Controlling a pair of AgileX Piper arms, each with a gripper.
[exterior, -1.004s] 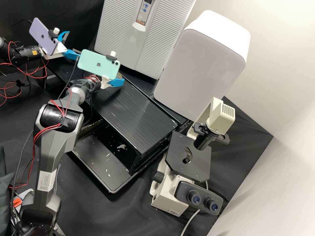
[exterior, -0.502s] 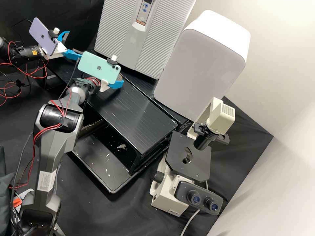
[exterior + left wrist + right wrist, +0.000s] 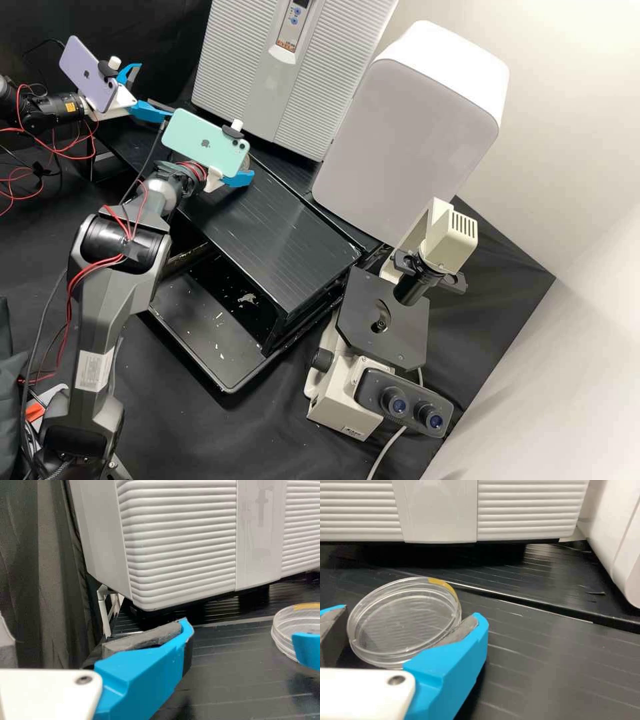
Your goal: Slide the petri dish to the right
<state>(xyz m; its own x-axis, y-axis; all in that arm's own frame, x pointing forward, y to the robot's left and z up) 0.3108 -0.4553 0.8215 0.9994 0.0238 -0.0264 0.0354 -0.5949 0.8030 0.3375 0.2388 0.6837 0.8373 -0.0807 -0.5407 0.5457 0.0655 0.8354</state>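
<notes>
Your right gripper (image 3: pixel 410 619) has its jaws around the petri dish, with one blue finger (image 3: pixel 451 662) on either side. The grey pad of that finger lies against the dish's rim. On the other side you cannot tell whether finger and rim meet. The dish is clear and is tilted just over the black ridged platform (image 3: pixel 280 233), just in front of the ribbed white box (image 3: pixel 287 73). A strip of yellow tape (image 3: pixel 441 584) sits on the part of its rim that faces the box.

Your left gripper (image 3: pixel 145 107) hangs beside the ribbed white box's corner, farther from the dish than the right one, and you cannot tell how its jaws stand.

A mint-green phone (image 3: pixel 207 141) is clamped on the right wrist and a purple phone (image 3: pixel 88 63) on the left, both near the ribbed white box's front. A smooth white case (image 3: pixel 413 127) stands just beside the ribbed white box. A shallow black tray (image 3: pixel 213 327) flecked with white lies in front of the box, past the platform. A microscope (image 3: pixel 393 333) stands well apart from the box, in front of the smooth case.
</notes>
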